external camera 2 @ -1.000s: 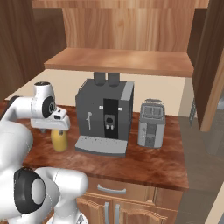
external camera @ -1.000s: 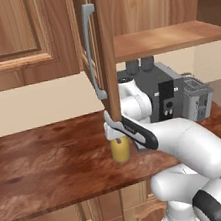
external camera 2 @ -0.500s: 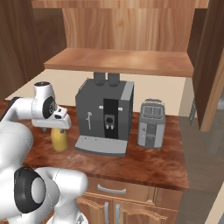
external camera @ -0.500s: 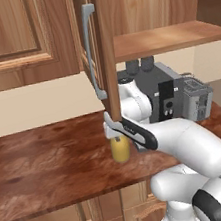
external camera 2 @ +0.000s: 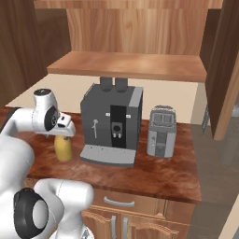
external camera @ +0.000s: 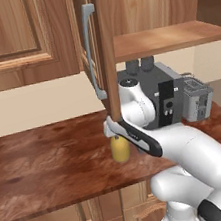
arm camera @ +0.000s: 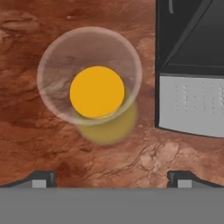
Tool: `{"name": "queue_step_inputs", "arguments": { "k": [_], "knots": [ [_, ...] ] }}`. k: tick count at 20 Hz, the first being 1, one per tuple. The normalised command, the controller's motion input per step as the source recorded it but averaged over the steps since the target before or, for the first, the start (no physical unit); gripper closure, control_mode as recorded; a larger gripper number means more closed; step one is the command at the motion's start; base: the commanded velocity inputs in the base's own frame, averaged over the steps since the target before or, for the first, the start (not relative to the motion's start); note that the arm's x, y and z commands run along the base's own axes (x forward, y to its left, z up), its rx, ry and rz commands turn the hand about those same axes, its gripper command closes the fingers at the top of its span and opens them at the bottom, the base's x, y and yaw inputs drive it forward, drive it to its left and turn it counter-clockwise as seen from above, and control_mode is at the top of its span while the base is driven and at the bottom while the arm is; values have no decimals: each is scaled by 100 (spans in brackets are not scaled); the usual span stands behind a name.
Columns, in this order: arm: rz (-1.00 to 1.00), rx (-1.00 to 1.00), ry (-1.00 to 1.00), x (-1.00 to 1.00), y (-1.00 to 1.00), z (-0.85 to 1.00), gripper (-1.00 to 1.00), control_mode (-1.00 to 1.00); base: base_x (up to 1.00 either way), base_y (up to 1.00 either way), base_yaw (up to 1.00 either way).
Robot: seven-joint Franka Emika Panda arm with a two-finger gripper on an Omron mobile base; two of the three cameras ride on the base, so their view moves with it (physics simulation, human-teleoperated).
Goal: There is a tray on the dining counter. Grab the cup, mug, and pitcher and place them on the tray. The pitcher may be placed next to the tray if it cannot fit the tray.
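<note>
The mustard-yellow cup point(external camera: 120, 149) stands upright on a wood counter point(external camera: 50, 165), just left of a grey coffee machine. My gripper point(external camera: 115, 132) hangs straight above it, pointing down. In the right base view the gripper point(external camera 2: 63, 135) sits right over the cup point(external camera 2: 63, 149). The hand view looks down into the cup point(arm camera: 97, 92), whose pale rim is a ring around its mouth. The gripper point(arm camera: 112, 178) is open, fingertips wide apart on either side and nothing between them. The tray, the dining counter, the pitcher and the mug are out of view.
The coffee machine point(external camera 2: 112, 123) stands close to the cup's right, its drip tray point(arm camera: 192, 105) near my fingers. A toaster point(external camera 2: 161, 130) sits further right. An open cabinet door point(external camera: 103, 48) hangs just above my hand, with a shelf point(external camera 2: 126, 65) over the machine.
</note>
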Motion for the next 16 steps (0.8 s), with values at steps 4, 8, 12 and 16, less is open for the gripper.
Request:
{"name": "queue_step_inputs", "arguments": {
  "k": [4, 8, 12, 16],
  "knots": [
    [0, 7, -8, 1, 0, 0, -100, -100, 0, 0, 0],
    [0, 3, -5, 5, 0, 0, -100, -100, 0, 0, 0],
    [0, 0, -8, 2, 0, 2, -100, -100, 0, 0, 0],
    [0, 0, -8, 6, 0, 8, -100, -100, 0, 0, 0]
  ]
}}
